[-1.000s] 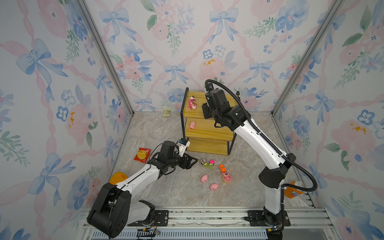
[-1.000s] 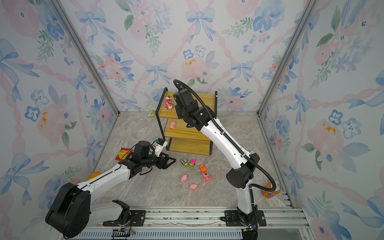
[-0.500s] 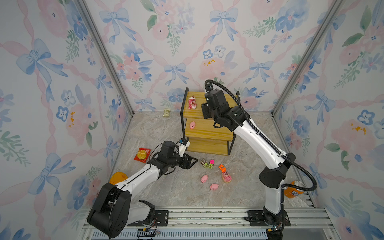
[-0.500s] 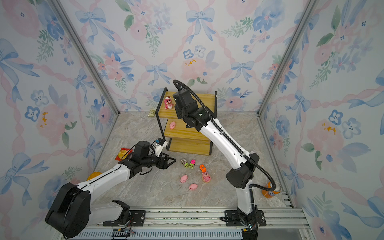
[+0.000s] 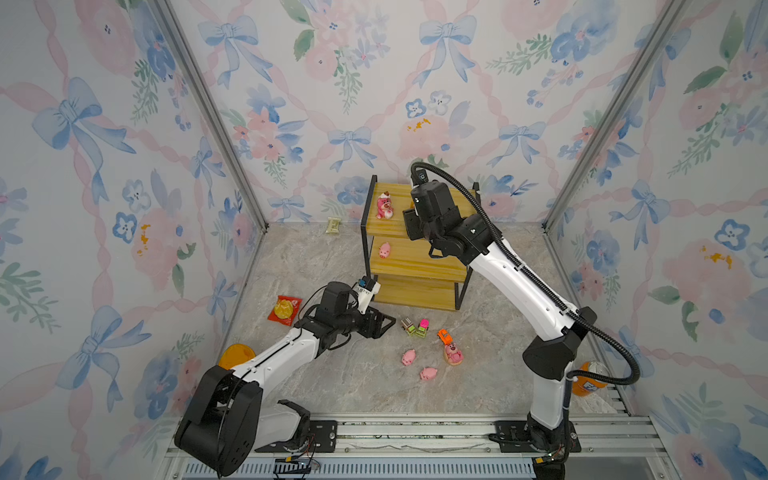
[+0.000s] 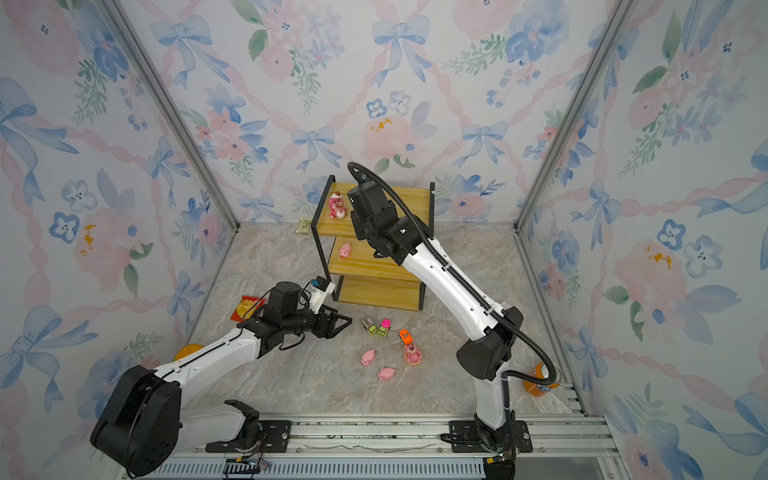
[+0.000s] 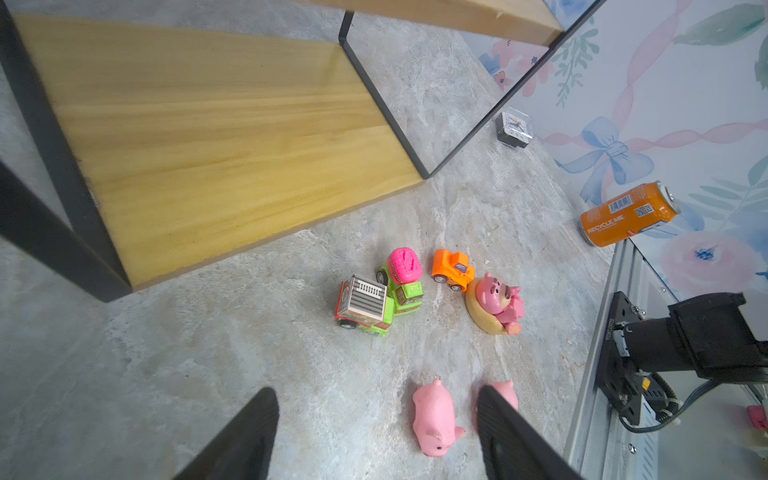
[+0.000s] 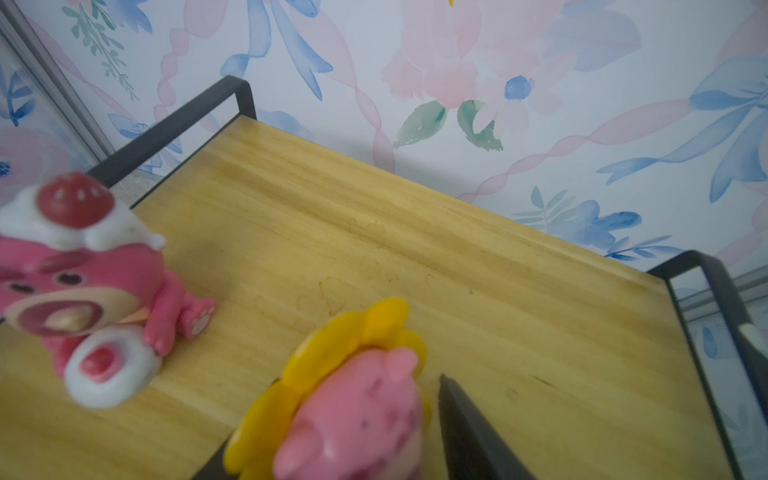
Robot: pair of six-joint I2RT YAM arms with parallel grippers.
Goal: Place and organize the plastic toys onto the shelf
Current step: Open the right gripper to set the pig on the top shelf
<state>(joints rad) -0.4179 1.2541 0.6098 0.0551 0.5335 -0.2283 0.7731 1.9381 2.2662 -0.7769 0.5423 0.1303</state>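
Right tool (image 8: pixel 357 378), parted, straddles the yellow-petalled pink plastic bear (image 8: pixel 353 415) on the top board of the yellow wooden shelf (image 8: pixel 457 257) (left tool (image 7: pixel 374 390) gapes, empty).

An orange drinks can (image 7: pixel 629 212) at the near right of the floor, close to the wall, carries the white words "RECYCLE ME" along its side, next to a barcode and a square code (both too small to read). Small white print on a black mounting plate (image 7: pixel 610 332) nearby cannot be read.
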